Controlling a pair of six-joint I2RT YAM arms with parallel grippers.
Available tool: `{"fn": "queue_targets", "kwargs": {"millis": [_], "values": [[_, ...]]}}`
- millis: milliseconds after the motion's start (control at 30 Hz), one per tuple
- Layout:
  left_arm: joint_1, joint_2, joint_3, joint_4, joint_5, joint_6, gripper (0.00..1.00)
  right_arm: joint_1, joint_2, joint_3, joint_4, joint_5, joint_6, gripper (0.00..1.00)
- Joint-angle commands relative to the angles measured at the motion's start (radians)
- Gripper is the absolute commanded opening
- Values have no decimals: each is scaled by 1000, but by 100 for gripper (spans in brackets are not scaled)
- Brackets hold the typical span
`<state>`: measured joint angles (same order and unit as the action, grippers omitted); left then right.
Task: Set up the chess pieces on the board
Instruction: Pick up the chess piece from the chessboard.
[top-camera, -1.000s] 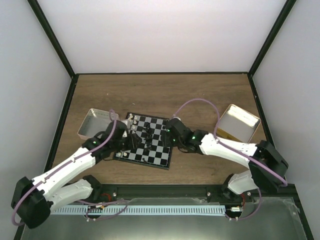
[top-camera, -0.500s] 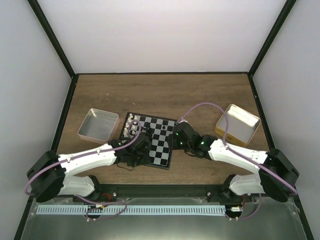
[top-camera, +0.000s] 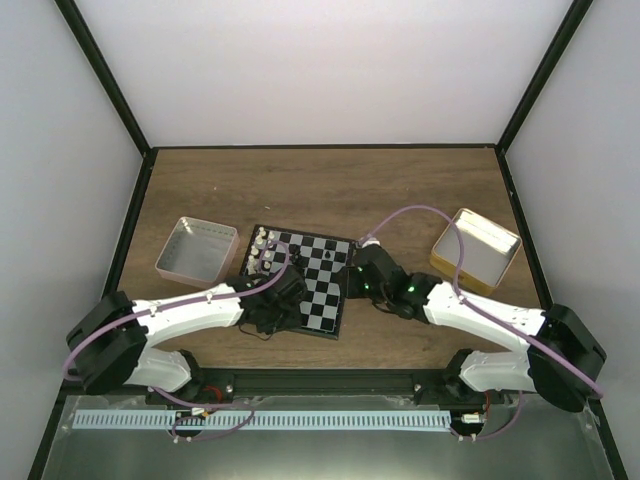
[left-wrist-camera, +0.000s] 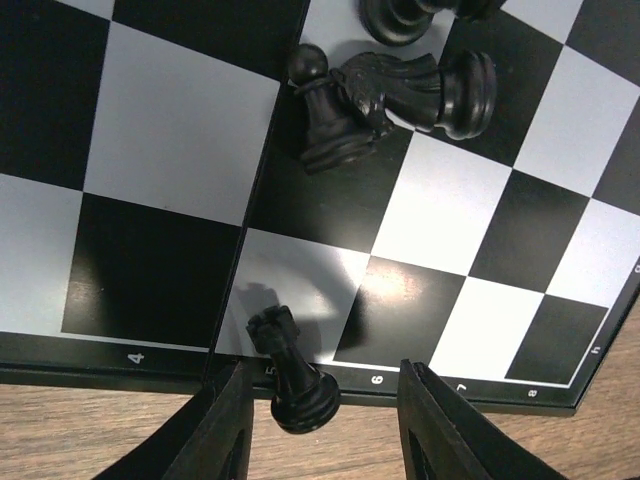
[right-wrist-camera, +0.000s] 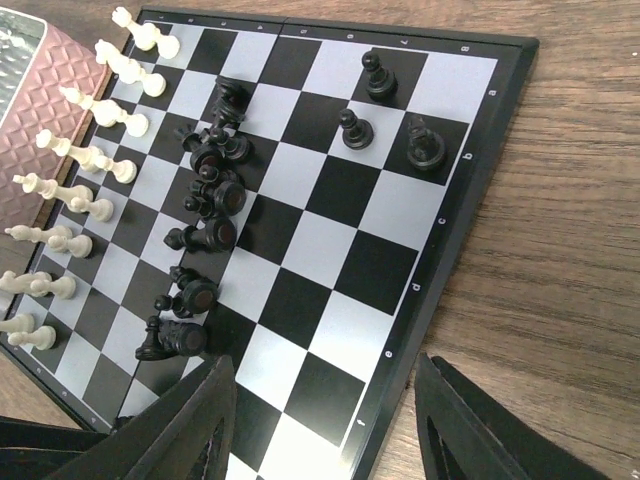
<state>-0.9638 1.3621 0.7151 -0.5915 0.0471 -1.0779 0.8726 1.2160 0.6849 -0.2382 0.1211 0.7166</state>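
Right now the left gripper (left-wrist-camera: 323, 367) is hanging over the near border of the board (top-camera: 322, 303). Its jaws are standing apart on either side of a black rook (left-wrist-camera: 293, 375), with a sliver of room on each side, clamping nothing. The rook is lying across the edge square and the border strip, just beside the wooden table (top-camera: 330, 190), with its long axis flat and its top pointing to the upper left of the wrist view. Open squares are lying between it and a black pawn (left-wrist-camera: 325, 120), which is lying against a black knight (left-wrist-camera: 410, 90) lying on its side, long axis across the squares, base to the right.

The right gripper (right-wrist-camera: 323, 362) is hovering by the middle of the board's right edge, jaws wide apart and holding nothing. White pieces (right-wrist-camera: 90, 160) are lining the edge beside the pink tin (top-camera: 165, 262), and toppled black pieces (right-wrist-camera: 210, 200) are running down the middle. The right half is offering open squares, and the yellow tin (top-camera: 455, 268) is sitting well apart.
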Motion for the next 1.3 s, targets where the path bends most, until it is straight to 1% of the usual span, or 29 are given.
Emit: {"fn": "queue_targets", "kwargs": {"millis": [0,133,267,433,567,667,767,900,967,1033,1100,1200,1267], "values": [[-4,20,30,-14,-27,-16,41,-7,-24,-11,8,40,1,50],[-6,41,39,-14,-23,-8,34,-7,-42,-22,5,46,4,50],[-5,57,51,-17,-12,2,24,-7,-54,-25,0,53,4,50],[-6,39,69,-41,-23,19,18,-7,-70,-30,0,45,12,50],[-5,21,71,-23,-31,64,18,-26,-84,-32,17,-25,-6,50],[-7,0,67,39,-22,146,18,-78,-110,-35,49,-166,-42,50],[-9,-26,66,131,-21,255,17,-137,-122,-28,69,-351,-94,51],[-17,-49,64,281,-33,447,17,-215,-108,5,38,-588,-127,51],[-23,-65,46,380,-30,543,17,-256,-102,10,24,-666,-126,51],[-25,-81,10,486,-36,622,17,-290,-97,21,-2,-707,-129,51],[-27,-103,-35,597,-39,733,14,-307,-91,40,-38,-716,-147,51],[-29,-137,-110,776,-11,915,14,-310,-76,76,-87,-723,-173,51],[-30,-156,-160,903,-20,1029,14,-310,-72,90,-102,-737,-178,51]]}}
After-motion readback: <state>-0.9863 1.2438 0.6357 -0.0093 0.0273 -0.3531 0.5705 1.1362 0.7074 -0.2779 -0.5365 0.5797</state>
